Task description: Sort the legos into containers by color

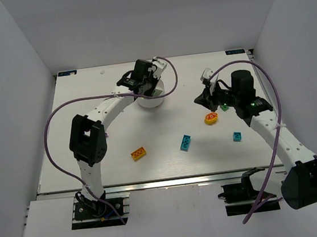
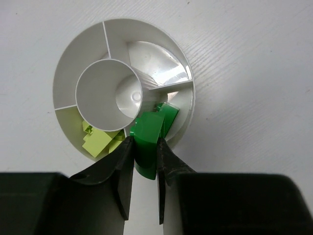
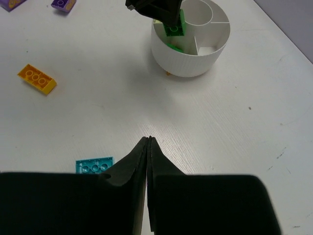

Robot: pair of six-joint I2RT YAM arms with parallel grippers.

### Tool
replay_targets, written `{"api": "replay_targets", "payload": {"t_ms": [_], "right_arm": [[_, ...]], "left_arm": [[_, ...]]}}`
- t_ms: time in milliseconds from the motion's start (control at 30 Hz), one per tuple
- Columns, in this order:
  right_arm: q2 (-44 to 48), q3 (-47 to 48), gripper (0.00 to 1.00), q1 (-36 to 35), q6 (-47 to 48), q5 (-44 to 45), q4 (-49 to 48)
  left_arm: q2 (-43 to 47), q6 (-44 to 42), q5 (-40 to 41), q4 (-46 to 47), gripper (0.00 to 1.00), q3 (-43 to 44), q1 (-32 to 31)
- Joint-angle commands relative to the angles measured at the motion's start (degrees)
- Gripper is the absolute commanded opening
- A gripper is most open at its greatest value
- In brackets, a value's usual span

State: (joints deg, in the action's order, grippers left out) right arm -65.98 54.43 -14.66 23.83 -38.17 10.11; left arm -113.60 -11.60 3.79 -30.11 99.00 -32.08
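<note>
- My left gripper [image 2: 145, 143] is clamped on a dark green lego [image 2: 146, 128], one finger flat against each long side of it.
- I hold that lego above the near rim of the white bowl [image 2: 73, 63]. Its far end reaches in over the wedge beside the round hub [image 2: 105, 93].
- A second green brick [image 2: 169, 113] already lies in that same wedge, just beyond the one I hold.
- The next wedge to the left holds a small heap of lime bricks [image 2: 100, 140]. The two other wedges I can see show only bare white floor.
- My right gripper [image 3: 147, 142] is pressed together with nothing between its fingers, and hangs over bare table [image 3: 234, 122], well apart from the bowl.
- A flat cyan piece [image 3: 94, 165] lies on the table just left of my right fingertips.
- An orange-yellow brick [image 3: 36, 79] lies farther off to the left, and two purple bricks [image 3: 63, 4] sit at the far edge of that wrist view.
- From above, a round yellow-orange piece with red marks [image 1: 211, 118] and a small green brick [image 1: 224, 107] lie close under my right arm.
- A small cyan brick [image 1: 237, 136] lies nearer my bases, on the right.
</note>
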Motion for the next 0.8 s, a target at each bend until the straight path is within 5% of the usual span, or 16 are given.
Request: {"api": "replay_targets", "payload": {"t_ms": [0, 133, 267, 533, 600, 667, 733, 767], "right_arm": [[1.2, -0.3, 0.06, 0.5, -0.5, -2.6, -2.1], [1.1, -0.5, 0.13, 1.1, -0.5, -3.6, -2.1], [0.8, -0.2, 0.33, 1.4, -0.1, -5.0, -1.7], [0.5, 0.2, 0.48, 2.6, 0.1, -5.6, -0.5], [0.3, 0.1, 0.49, 3.1, -4.2, -2.0, -2.4], [-0.7, 0.0, 0.45, 4.2, -9.8, 7.8, -5.1], [-4.5, 1.3, 0.28, 5.6, -16.3, 17.1, -3.9], [-6.3, 3.3, 0.18, 6.0, -17.3, 18.8, -2.5]], "left_arm": [[0.5, -1.3, 3.4, 2.2, 0.13, 0.0, -0.3], [0.2, -0.9, 4.9, 2.2, 0.29, 0.1, -0.3], [-0.1, -0.3, 4.9, 1.6, 0.47, 0.5, -0.3], [2.1, 2.5, 3.9, 0.7, 0.53, 1.2, -0.3], [3.8, 4.6, 3.9, 1.1, 0.47, 1.1, -0.3], [8.8, 7.6, 4.2, 2.0, 0.23, -1.0, -0.3], [16.5, 15.1, 3.0, 4.1, 0.00, -4.8, 0.9], [20.2, 16.9, 2.7, 5.5, 0.00, -11.1, 0.9]]}}
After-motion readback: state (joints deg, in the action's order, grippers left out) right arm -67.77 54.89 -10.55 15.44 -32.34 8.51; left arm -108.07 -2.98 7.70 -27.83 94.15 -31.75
